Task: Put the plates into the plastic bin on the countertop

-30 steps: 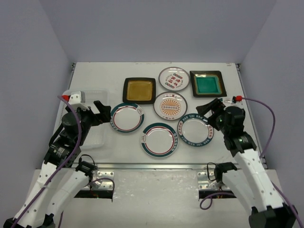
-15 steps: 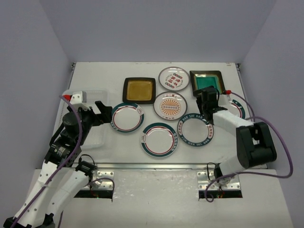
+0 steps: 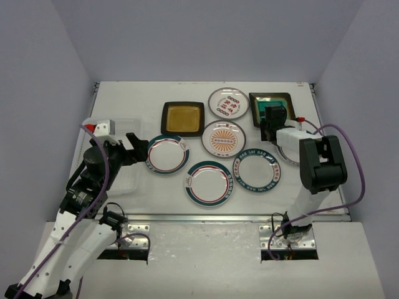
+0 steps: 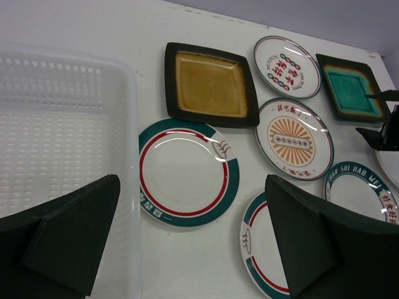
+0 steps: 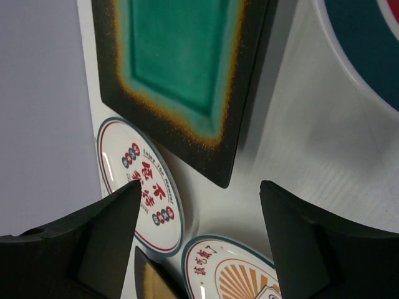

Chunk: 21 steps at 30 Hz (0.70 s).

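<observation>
Several plates lie on the countertop (image 3: 156, 99): an amber square (image 3: 182, 118), a red-motif round (image 3: 228, 103), a sunburst one (image 3: 224, 138), two green-banded (image 3: 167, 154) (image 3: 209, 183), a blue-banded (image 3: 256, 170). My right gripper (image 3: 267, 123) hovers open over the near-left corner of the teal square plate (image 3: 278, 101). In the right wrist view that plate's (image 5: 181, 68) corner lies just ahead of the gripper (image 5: 199, 187), untouched. The plastic bin (image 3: 128, 123) sits far left. My left gripper (image 3: 137, 147) is open and empty between bin (image 4: 62, 124) and green-banded plate (image 4: 187, 171).
Another round plate (image 3: 288, 153) lies partly under the right arm, its teal band (image 5: 368, 50) showing in the right wrist view. Grey walls close the countertop on three sides. The metal front edge (image 3: 206, 218) runs before the arm bases.
The right arm swung from the table's right side forward to the teal square plate, and its jaws narrowed somewhat. The left arm stayed put.
</observation>
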{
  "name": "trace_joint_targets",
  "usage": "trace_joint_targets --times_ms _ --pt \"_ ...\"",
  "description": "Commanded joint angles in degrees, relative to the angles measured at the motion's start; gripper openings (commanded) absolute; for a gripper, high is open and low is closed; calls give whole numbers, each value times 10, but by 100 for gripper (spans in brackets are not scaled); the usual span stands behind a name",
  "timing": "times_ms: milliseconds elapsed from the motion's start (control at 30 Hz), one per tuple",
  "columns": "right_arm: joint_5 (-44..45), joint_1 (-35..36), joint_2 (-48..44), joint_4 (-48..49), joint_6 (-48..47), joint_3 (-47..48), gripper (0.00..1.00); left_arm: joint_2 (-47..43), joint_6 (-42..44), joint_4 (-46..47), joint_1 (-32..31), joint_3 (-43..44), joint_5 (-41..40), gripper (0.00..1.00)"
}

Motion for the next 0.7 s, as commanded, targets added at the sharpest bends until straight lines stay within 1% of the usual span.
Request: trace_joint_targets --times_ms 0,133,200,233,267,500,600,667 --pt "-11 -12 27 -26 59 16 75 1 7 31 -6 0 -2 100" --pt "-29 -20 48 -17 80 8 71 2 7 31 -6 -1 -3 100" --pt "-28 -22 59 -5 81 5 67 5 7 31 -6 0 -2 100" --pt "-31 -26 66 -5 81 9 66 7 7 31 -7 0 -2 100" --pt "-35 -28 73 -1 81 11 62 8 7 31 -7 -1 -2 100" --pt "-52 -47 132 3 78 46 41 11 7 30 -6 -1 -8 100" --pt "-57 -51 145 2 85 55 41 13 7 28 -6 0 -13 100" --pt "-59 -54 156 2 85 62 37 15 7 27 -7 1 -14 100"
